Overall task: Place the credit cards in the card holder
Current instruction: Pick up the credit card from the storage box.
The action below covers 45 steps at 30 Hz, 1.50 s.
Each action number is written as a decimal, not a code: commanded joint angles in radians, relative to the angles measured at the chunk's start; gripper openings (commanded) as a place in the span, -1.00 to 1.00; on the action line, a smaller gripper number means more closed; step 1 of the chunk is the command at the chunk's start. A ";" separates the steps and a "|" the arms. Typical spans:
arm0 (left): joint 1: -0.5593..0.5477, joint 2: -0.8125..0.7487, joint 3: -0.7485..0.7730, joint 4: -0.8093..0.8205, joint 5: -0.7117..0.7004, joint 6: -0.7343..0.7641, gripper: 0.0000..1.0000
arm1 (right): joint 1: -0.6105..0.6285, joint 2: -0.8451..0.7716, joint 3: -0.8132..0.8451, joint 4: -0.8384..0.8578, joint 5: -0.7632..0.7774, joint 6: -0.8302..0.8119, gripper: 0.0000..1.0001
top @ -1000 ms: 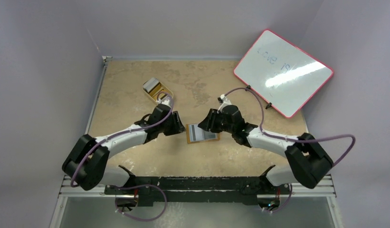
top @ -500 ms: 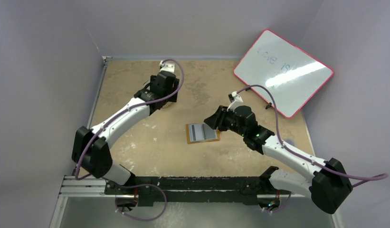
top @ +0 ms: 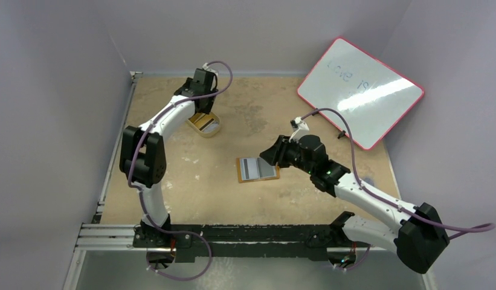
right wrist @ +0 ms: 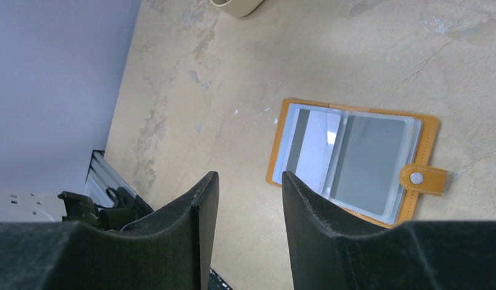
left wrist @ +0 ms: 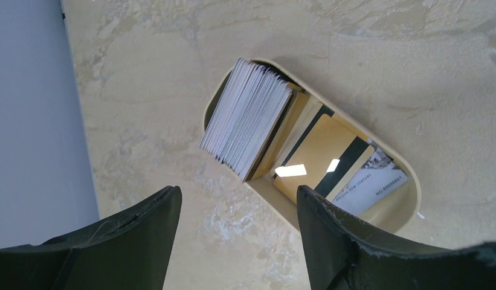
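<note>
The card holder (top: 257, 168) lies open at mid-table, orange-tan with a white snap (right wrist: 417, 177). A pale card (right wrist: 367, 157) with a dark stripe sits in its left pocket. More credit cards fill a cream oval tray (top: 204, 122) at the back left: an upright stack (left wrist: 248, 118), a gold-brown card (left wrist: 312, 160) and a pale printed one (left wrist: 372, 187). My left gripper (left wrist: 236, 193) hangs open just before the tray, with bare table between its fingers. My right gripper (right wrist: 250, 176) hovers partly open to the right of the holder (right wrist: 354, 160), empty.
A red-framed whiteboard (top: 360, 90) leans at the back right corner. Purple walls close in the table's left and back sides. The tray's rim (left wrist: 408, 181) stands near the left wall.
My left arm swung from beside the card holder back to the tray, and its jaws opened wide. My right arm drew back slightly to the right.
</note>
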 commanded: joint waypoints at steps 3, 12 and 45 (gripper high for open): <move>0.022 0.090 0.114 -0.017 -0.013 0.109 0.40 | 0.003 0.022 0.037 0.018 -0.014 -0.025 -0.10; 0.041 0.176 0.134 -0.002 -0.045 0.160 0.40 | 0.002 0.033 0.042 0.013 -0.018 -0.031 -0.09; 0.045 0.262 0.193 0.030 -0.132 0.217 -0.17 | -0.001 0.031 0.047 0.004 -0.017 -0.028 -0.10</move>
